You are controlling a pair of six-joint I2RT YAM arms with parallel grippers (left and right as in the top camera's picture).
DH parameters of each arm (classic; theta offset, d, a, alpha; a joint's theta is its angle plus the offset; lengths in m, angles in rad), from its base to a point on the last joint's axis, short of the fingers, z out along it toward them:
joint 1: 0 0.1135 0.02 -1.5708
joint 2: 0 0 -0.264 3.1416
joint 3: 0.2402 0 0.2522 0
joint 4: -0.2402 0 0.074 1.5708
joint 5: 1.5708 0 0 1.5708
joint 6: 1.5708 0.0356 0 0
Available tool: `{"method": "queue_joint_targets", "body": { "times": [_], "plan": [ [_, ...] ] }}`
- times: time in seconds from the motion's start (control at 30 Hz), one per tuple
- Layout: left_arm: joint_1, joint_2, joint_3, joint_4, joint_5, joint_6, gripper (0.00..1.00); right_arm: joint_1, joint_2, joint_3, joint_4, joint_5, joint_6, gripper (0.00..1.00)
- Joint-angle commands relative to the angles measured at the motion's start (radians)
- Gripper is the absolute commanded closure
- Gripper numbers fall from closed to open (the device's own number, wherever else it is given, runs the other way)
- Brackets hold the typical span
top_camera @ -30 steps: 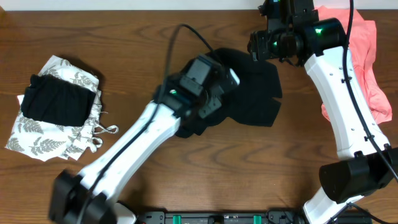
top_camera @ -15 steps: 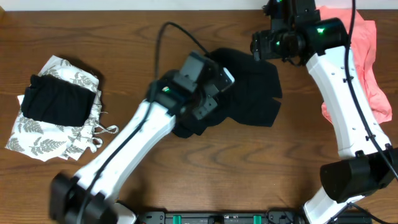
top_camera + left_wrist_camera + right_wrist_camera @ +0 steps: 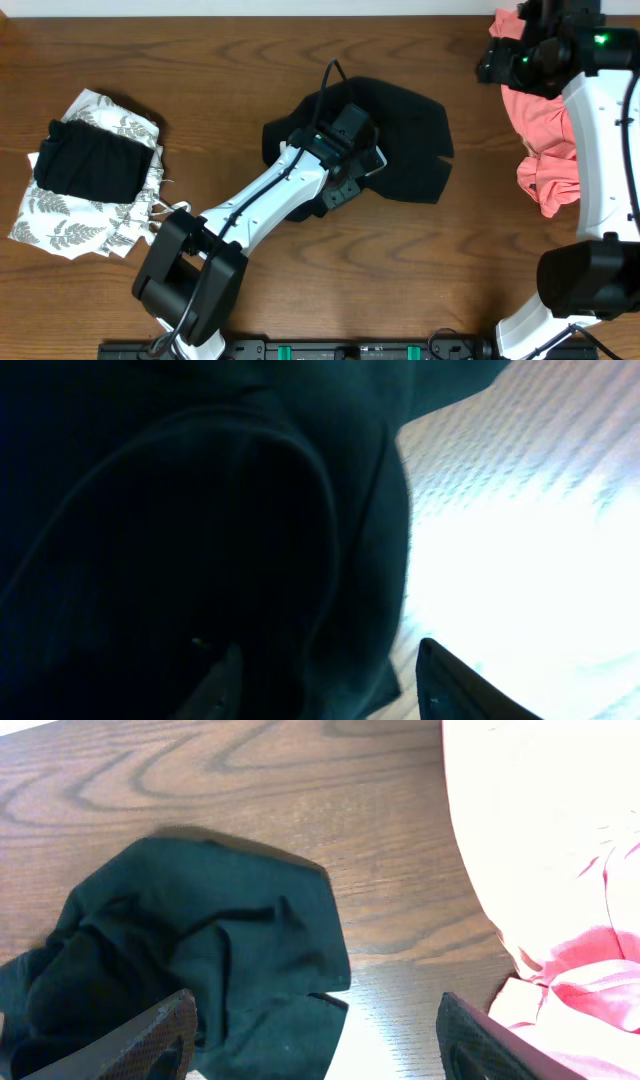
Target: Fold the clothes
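Left gripper [image 3: 330,685] sits low over the black shirt [image 3: 410,140] at the middle of the table [image 3: 420,290]. Its two fingers [image 3: 225,680] stand apart in the wrist view. One finger lies over the dark cloth and the other over bare wood, so the shirt's hem runs between them. Whether the pads press on the fabric cannot be determined from that view, which is dark on the cloth side and glared on the wood side. Seen from overhead, the left arm reaches diagonally from the near edge, and its wrist covers the left half of the shirt. The shirt lies crumpled rather than flat, with a rounded lobe to the upper right and a notch along its right edge. Right gripper [image 3: 320,1055] hangs wide open with nothing between its fingers. It is held above the far right corner, near the upper end of the salmon-pink garment [image 3: 545,150]. That garment lies bunched along the right side of the table, apart from the black shirt, with bare wood between them. Part of it is washed out by glare in the right wrist view. At the far left, close beside the left arm's elbow, a white leaf-printed garment [image 3: 70,225] lies spread on the wood. A small black garment [image 3: 90,165] rests folded on top of its upper half.
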Motion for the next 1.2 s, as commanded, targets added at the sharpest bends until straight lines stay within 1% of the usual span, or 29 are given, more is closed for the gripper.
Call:
{"method": "queue_joint_targets", "body": {
  "times": [0.0, 0.13, 0.17, 0.2, 0.3, 0.47, 0.57, 0.73, 0.8, 0.97, 1.03, 1.07, 1.1, 1.13, 1.17],
  "plan": [
    [0.002, 0.051, -0.008, -0.001, -0.035, 0.036, 0.50, -0.016, 0.006, 0.003, -0.003, -0.045, 0.015, 0.26],
    [0.002, 0.080, -0.008, 0.011, -0.042, 0.034, 0.86, -0.017, 0.006, 0.003, -0.003, -0.044, 0.011, 0.27],
    [0.002, 0.080, -0.008, 0.014, -0.055, 0.026, 0.92, -0.017, 0.006, 0.003, -0.003, -0.044, 0.011, 0.27],
    [0.000, 0.076, -0.005, 0.014, -0.072, 0.011, 0.94, -0.017, 0.006, 0.003, -0.003, -0.044, 0.011, 0.27],
    [0.000, 0.049, 0.023, 0.001, -0.152, -0.065, 0.94, -0.017, 0.006, 0.003, -0.002, -0.044, 0.011, 0.27],
    [0.000, -0.077, 0.124, -0.058, -0.162, -0.143, 0.94, -0.017, 0.006, 0.003, -0.004, -0.044, 0.011, 0.29],
    [0.001, -0.171, 0.181, -0.064, -0.162, -0.186, 0.94, -0.015, 0.006, 0.003, -0.008, -0.044, 0.006, 0.30],
    [0.019, -0.319, 0.212, -0.053, -0.162, -0.199, 0.94, -0.006, 0.006, 0.001, -0.014, -0.043, -0.080, 0.30],
    [0.039, -0.364, 0.212, -0.046, -0.163, -0.222, 0.94, -0.006, 0.006, -0.005, -0.014, -0.044, -0.103, 0.30],
    [0.079, -0.418, 0.212, -0.053, -0.156, -0.235, 0.94, -0.006, 0.008, -0.046, -0.013, -0.048, -0.114, 0.30],
    [0.079, -0.407, 0.208, -0.071, -0.140, -0.229, 0.92, -0.006, 0.008, -0.070, -0.009, -0.048, -0.113, 0.31],
    [0.079, -0.393, 0.201, -0.085, -0.108, -0.211, 0.90, -0.006, 0.008, -0.079, -0.006, -0.048, -0.113, 0.30],
    [0.079, -0.377, 0.193, -0.096, -0.081, -0.204, 0.85, -0.006, 0.008, -0.090, -0.001, -0.048, -0.113, 0.30],
    [0.079, -0.356, 0.185, -0.106, -0.056, -0.204, 0.83, -0.005, 0.008, -0.100, 0.004, -0.048, -0.113, 0.30],
    [0.079, -0.327, 0.175, -0.117, -0.033, -0.204, 0.76, -0.005, 0.008, -0.108, 0.008, -0.048, -0.113, 0.30]
  ]
}}
